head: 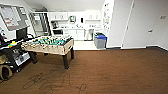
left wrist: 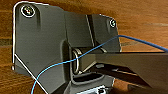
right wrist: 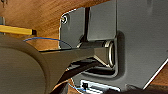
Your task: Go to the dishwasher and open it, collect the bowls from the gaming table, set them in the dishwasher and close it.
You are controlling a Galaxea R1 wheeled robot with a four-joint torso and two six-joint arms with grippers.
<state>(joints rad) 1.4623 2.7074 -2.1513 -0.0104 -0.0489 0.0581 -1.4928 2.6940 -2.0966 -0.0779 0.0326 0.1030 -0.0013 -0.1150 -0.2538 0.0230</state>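
The dishwasher is a small grey steel front among white cabinets in the kitchen nook at the far end of the room, too far off for detail. Both wrist views look down past the robot's dark plate and jointed bar onto brown wood floor, so both arms hang low by the base. A thin blue cable runs across the left wrist view.
A table-football table with a green field stands at the left on brown floor. A dark desk with a monitor lines the left wall. Grey bins with blue and green lids stand by the white wall corner at the kitchen's right.
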